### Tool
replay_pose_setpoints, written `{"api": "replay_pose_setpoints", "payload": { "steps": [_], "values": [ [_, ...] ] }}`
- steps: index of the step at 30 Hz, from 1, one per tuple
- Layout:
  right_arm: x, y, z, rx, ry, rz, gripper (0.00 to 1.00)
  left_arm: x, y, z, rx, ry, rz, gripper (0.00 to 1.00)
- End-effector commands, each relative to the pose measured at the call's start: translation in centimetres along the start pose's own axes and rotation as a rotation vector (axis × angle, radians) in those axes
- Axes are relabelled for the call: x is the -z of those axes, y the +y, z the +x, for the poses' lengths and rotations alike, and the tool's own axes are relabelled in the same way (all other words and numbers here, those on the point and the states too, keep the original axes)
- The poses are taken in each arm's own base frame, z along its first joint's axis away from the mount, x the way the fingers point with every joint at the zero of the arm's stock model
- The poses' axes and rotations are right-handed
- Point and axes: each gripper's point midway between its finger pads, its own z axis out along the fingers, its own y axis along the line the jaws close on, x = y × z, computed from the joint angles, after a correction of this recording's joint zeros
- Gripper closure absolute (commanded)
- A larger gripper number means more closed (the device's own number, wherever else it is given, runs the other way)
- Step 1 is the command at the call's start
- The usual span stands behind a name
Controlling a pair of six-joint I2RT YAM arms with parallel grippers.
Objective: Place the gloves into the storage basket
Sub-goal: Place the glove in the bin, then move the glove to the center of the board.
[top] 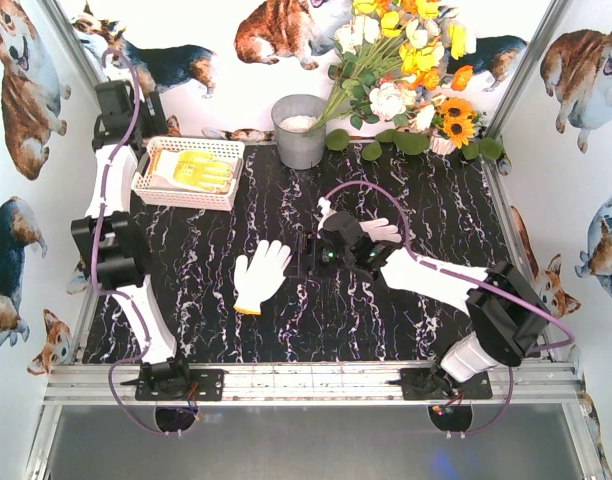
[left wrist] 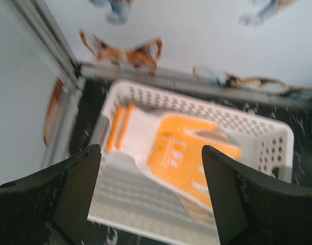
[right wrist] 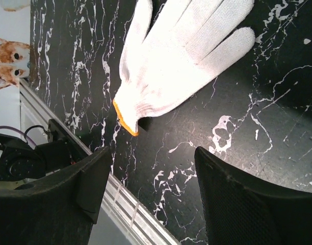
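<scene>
The white lattice storage basket (top: 154,187) stands at the table's back left, with yellow-palmed gloves (top: 201,170) lying in it. My left gripper (left wrist: 150,150) hangs open and empty above the basket (left wrist: 278,138); an orange-palmed glove (left wrist: 191,158) with orange cuff trim lies below it. A white glove (top: 261,275) lies flat mid-table. My right gripper (top: 308,255) is just to its right. In the right wrist view that gripper (right wrist: 151,153) is open over bare marble, near the glove's (right wrist: 181,56) orange-trimmed cuff. Another white glove (top: 381,230) shows partly behind the right wrist.
A grey metal bucket (top: 299,130) stands behind the table's middle, with a bunch of artificial flowers (top: 406,70) to its right. An aluminium rail (top: 306,380) runs along the near edge. Corgi-printed walls close in the left, back and right sides.
</scene>
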Motion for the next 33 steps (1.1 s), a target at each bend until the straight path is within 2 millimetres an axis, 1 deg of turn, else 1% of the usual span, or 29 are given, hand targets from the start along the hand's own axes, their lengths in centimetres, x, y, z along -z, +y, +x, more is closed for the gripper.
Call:
{"api": "replay_pose_setpoints", "payload": {
  "steps": [1, 3, 5, 10, 13, 15, 18, 20, 22, 24, 26, 29, 31, 33],
  "values": [
    [1.7, 0.7, -1.0, -0.007, -0.061, 0.011, 0.32, 2.2, -2.3, 3.1, 0.147, 0.062, 0.051, 0.26],
    [2.2, 0.1, -0.6, -0.02, -0.056, 0.036, 0.32, 4.2, -3.4, 4.0, 0.206, 0.064, 0.083, 0.26],
    [2.7, -0.7, -0.1, -0.043, -0.048, 0.079, 0.33, 6.3, -4.5, 5.6, 0.254, 0.088, 0.107, 0.26],
    [4.5, -3.1, 0.7, -0.093, -0.072, 0.18, 0.35, 12.5, -6.4, 10.5, 0.315, 0.181, 0.148, 0.27],
    [5.7, -4.4, 0.5, -0.091, -0.11, 0.228, 0.35, 16.2, -7.8, 13.8, 0.313, 0.26, 0.164, 0.27],
    [6.2, -4.7, 0.5, -0.097, -0.124, 0.236, 0.35, 18.6, -9.3, 16.1, 0.325, 0.318, 0.202, 0.28],
    [6.2, -5.0, 0.9, -0.129, -0.124, 0.233, 0.35, 21.7, -11.8, 20.2, 0.313, 0.424, 0.258, 0.29],
    [5.7, -5.0, 1.5, -0.161, -0.111, 0.214, 0.35, 23.3, -12.6, 22.8, 0.286, 0.487, 0.263, 0.31],
    [5.2, -4.6, 2.0, -0.195, -0.092, 0.177, 0.4, 24.7, -13.0, 25.4, 0.271, 0.54, 0.254, 0.33],
    [4.5, -4.2, 2.6, -0.242, -0.08, 0.133, 0.42, 25.5, -13.5, 27.0, 0.281, 0.565, 0.264, 0.36],
    [3.9, -3.8, 2.8, -0.27, -0.078, 0.093, 0.43, 26.3, -13.6, 29.6, 0.295, 0.612, 0.271, 0.39],
    [3.2, -3.4, 3.0, -0.28, -0.071, 0.075, 0.44, 26.7, -14.0, 31.6, 0.33, 0.647, 0.289, 0.43],
    [3.0, -3.4, 3.1, -0.278, -0.066, 0.085, 0.44, 26.8, -14.9, 32.4, 0.372, 0.661, 0.332, 0.46],
    [3.1, -3.9, 3.1, -0.275, -0.069, 0.116, 0.44, 26.9, -15.9, 33.1, 0.402, 0.676, 0.371, 0.49]
  ]
}}
